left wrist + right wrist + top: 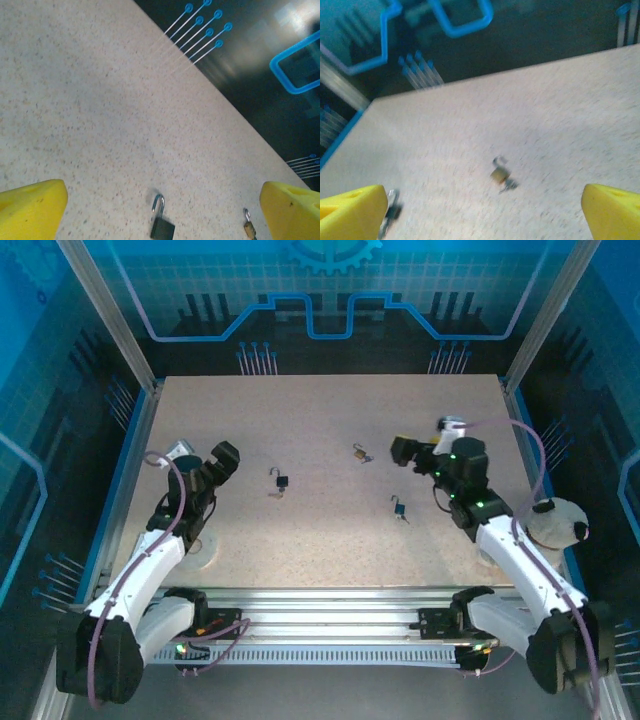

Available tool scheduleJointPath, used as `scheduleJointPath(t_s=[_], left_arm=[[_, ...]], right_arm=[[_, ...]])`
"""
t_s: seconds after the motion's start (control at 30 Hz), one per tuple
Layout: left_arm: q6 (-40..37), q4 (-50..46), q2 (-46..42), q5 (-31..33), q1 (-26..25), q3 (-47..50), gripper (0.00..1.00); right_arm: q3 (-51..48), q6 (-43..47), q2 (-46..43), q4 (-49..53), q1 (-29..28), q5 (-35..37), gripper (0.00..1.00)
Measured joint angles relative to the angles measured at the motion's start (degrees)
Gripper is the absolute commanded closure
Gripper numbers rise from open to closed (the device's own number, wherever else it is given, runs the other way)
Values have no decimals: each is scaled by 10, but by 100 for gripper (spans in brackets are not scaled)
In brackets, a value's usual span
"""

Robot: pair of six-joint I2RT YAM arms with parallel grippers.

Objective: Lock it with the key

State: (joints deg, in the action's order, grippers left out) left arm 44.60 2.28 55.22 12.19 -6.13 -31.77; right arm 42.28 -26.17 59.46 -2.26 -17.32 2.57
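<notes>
Start of job: left hand (222, 462) and right hand (403, 451) are wide open, holding nothing. Next, reach down and grab black lock (280, 481).

Matt, speckled table (100, 100); dark padlock (162, 229) with a shiny metal shackle.
</notes>
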Motion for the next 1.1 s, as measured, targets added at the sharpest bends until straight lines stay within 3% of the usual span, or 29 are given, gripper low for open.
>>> scheduleJointPath(t_s=[0.23, 0.47, 0.77, 1.1], left_arm=[[15, -124, 0, 7, -5, 0, 1], [19, -175, 10, 22, -16, -10, 1], [36, -216, -8, 64, -22, -13, 1], [54, -222, -81, 89, -27, -3, 1]], right_arm=[[65, -18, 77, 113, -148, 80, 0], [141, -60, 188, 158, -273, 152, 1], [289, -104, 374, 197, -357, 182, 5], [465, -148, 560, 265, -363, 165, 15]])
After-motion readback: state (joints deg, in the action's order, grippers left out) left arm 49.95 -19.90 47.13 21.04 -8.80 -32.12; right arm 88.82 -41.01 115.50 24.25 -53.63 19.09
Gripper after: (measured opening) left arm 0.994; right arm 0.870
